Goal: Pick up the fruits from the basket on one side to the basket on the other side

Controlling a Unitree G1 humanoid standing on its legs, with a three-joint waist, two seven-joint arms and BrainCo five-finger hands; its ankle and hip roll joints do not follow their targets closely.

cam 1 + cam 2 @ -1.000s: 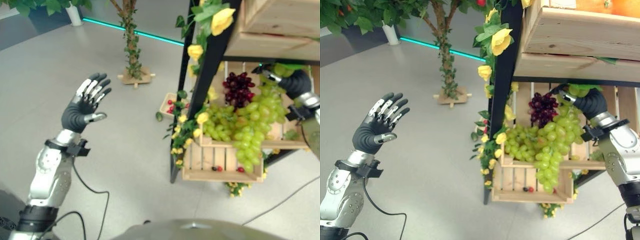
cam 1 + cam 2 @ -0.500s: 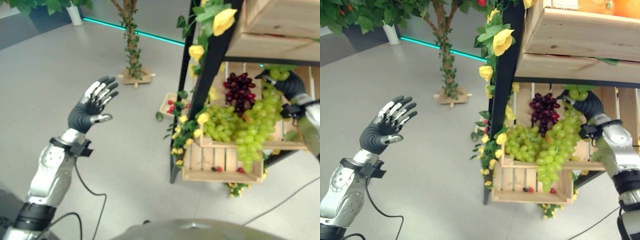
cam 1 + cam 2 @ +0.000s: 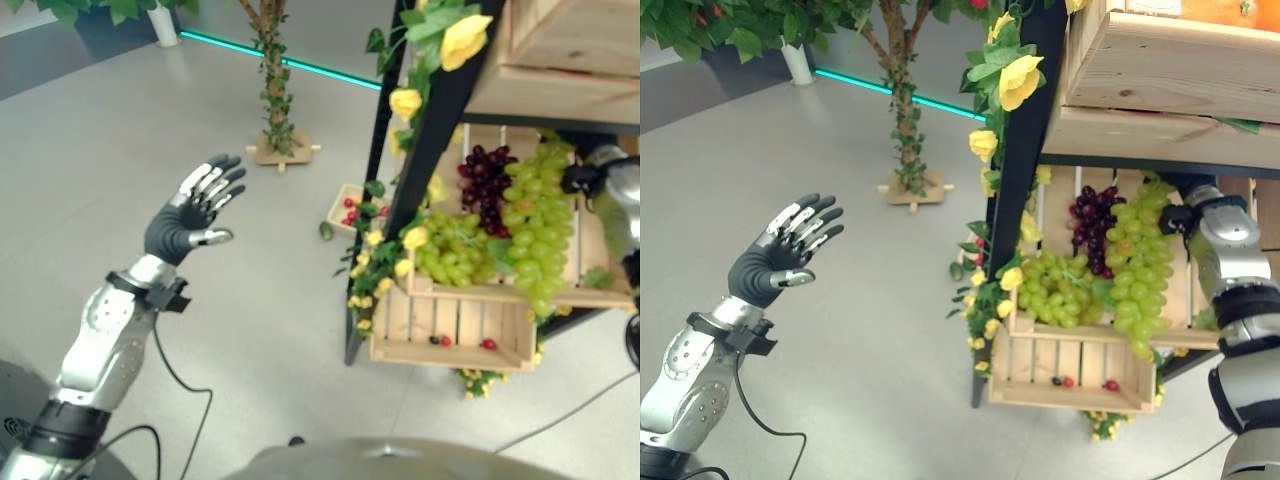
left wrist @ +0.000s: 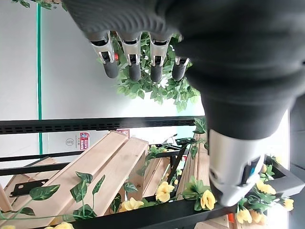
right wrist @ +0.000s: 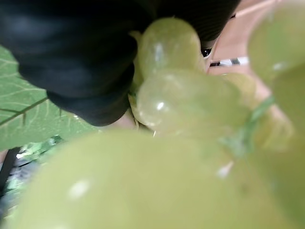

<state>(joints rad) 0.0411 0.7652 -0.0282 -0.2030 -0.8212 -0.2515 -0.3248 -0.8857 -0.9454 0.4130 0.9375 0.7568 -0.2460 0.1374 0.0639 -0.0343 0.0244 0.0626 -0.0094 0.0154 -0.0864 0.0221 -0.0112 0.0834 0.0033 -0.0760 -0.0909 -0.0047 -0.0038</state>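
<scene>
The right hand [image 3: 1188, 196] reached in under the upper wooden shelf [image 3: 1160, 120] of the black-framed rack [image 3: 1025, 150], at the top of a long bunch of green grapes [image 3: 1142, 270]. The bunch hung from the hand in front of the slatted back of the wooden crate [image 3: 1080, 330] on the lower shelf, its lowest grapes drooping past the crate's front rim near its middle. In the right wrist view the dark ribbed cover lay against large green grapes [image 5: 171, 71] pressed close to the lens, with a green leaf [image 5: 28, 119] beside them; the fingers themselves were hidden behind the fruit and the shelf edge, so whether they were clamped on the stem could not be told, though the hanging bunch suggested a hold.

Inside the crate a second cluster of green grapes [image 3: 1055, 290] rested at the front left, and a bunch of dark purple grapes [image 3: 1095, 225] lay behind it toward the back. Below, another wooden crate [image 3: 1065, 370] held a few small red fruits [image 3: 1067, 381] along its front edge. Yellow artificial flowers [image 3: 1018, 80] with green leaves climbed the rack's front post.

The left hand [image 3: 190, 215] was raised over the grey floor [image 3: 150, 120], well apart from the rack, palm forward with its fingers [image 4: 133, 67] straight and spread, holding nothing. A small tree trunk wrapped in ivy [image 3: 275, 90] stood on a wooden base at the far side of the floor.
</scene>
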